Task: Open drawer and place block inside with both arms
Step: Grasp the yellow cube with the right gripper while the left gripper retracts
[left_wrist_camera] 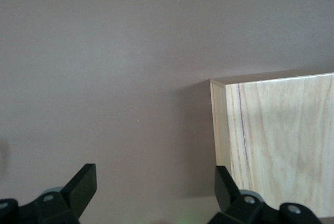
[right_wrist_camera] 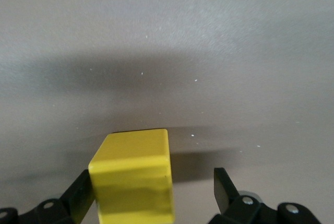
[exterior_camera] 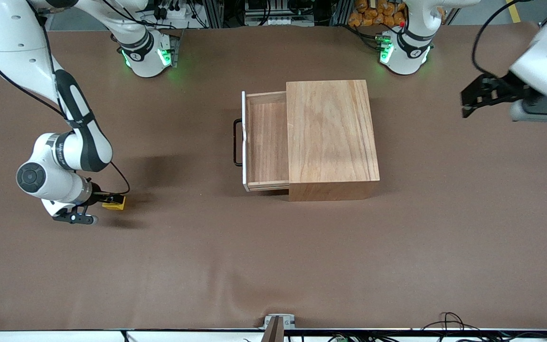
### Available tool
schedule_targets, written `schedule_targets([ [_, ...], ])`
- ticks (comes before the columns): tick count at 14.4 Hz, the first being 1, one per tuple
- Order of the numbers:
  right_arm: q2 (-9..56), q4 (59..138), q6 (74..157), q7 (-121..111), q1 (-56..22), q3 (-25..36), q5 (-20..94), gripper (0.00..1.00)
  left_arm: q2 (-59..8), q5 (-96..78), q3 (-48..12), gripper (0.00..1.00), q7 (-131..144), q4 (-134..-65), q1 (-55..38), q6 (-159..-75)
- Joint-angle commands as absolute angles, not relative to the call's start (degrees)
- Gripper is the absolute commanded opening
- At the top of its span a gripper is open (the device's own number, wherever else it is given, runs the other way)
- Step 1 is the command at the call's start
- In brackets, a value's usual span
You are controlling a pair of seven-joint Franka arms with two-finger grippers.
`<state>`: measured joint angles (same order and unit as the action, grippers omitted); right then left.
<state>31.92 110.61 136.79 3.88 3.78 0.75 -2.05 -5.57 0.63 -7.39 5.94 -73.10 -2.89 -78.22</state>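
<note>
The small bright yellow cube block lies lowest on the brown bench, nearer to the front camera than everything else on it and well toward the right arm's end. The right arm's black pincer is down at the block with its fingers spread wide. In the right wrist view the block sits between the two fingertips, touching or almost touching one finger and apart from the other, so it is not gripped.

Farther from the camera, near the bench's middle, stands the box-shaped light-wood cabinet. Its shallow wooden drawer is pulled out toward the right arm's end, with a white front edge and a thin black wire handle. The tray's floor shows bare wood.

The left arm's black pincer hangs in the air over the bench at the left arm's end, well apart from the cabinet, fingers wide and holding nothing. The left wrist view shows a corner of the cabinet past its fingertips.
</note>
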Motion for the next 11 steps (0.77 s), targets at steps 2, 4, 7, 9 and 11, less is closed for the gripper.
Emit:
schedule_targets([
  [2, 32.6, 110.5, 137.4, 3.9, 4.5, -0.4, -0.6, 0.54, -1.9, -2.6, -7.6, 1.00, 6.1, -78.8, 2.1, -76.9],
  [4, 32.1, 110.4, 137.3, 3.9, 4.4, -0.4, -0.4, 0.32, 0.3, -2.5, -8.0, 1.00, 7.3, -81.8, 2.1, -78.0],
  [7, 27.2, 110.0, 134.1, 3.9, 4.6, -0.4, -0.4, 0.20, 6.0, -3.9, -8.1, 1.00, 7.9, -90.2, 2.2, -82.8],
  [9, 23.3, 109.1, 128.7, 3.7, 4.5, -0.4, -0.4, 0.16, 8.7, -3.8, -7.9, 1.00, 7.8, -93.9, 2.2, -84.5],
  [11, 19.1, 108.4, 123.8, 2.0, 4.5, -0.4, -0.4, 0.16, 8.1, -2.5, -7.5, 1.00, 6.5, -93.3, 2.3, -84.4],
])
